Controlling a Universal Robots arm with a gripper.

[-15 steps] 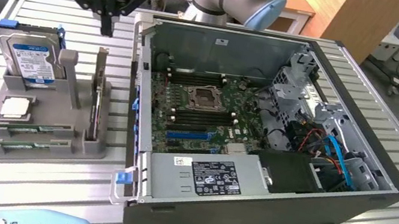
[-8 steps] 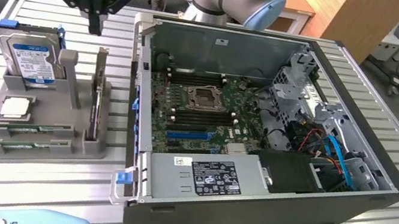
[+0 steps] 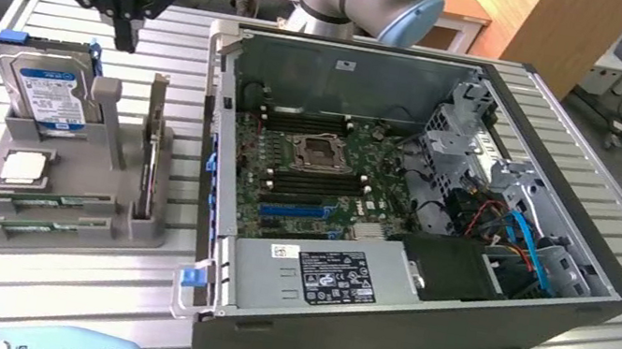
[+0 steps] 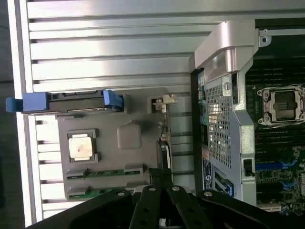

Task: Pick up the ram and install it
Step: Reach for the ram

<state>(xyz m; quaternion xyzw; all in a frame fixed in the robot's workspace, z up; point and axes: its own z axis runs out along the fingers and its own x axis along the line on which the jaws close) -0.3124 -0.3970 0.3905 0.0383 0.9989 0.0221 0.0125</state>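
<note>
Two ram sticks [image 3: 47,203] stand on their long edges, one beside the other, in the front slots of a grey holder [image 3: 86,232] on the slatted table; the wrist view shows them as thin green strips [image 4: 105,171]. My black gripper [image 3: 125,39] hangs shut and empty above the holder's far end, near the hard drive [image 3: 47,92], well clear of the ram. In the wrist view its closed fingertips [image 4: 161,175] point down over the holder's edge. The open computer case [image 3: 512,332] lies to the exterior view's right, with the motherboard [image 3: 312,170] and its dark memory slots [image 3: 301,121] exposed.
The holder also carries a square processor [image 3: 24,167] and an upright thin card [image 3: 150,138]. The case wall [image 3: 218,121] with blue latches stands close beside the holder. A teach pendant [image 3: 42,346] lies at the table's near edge.
</note>
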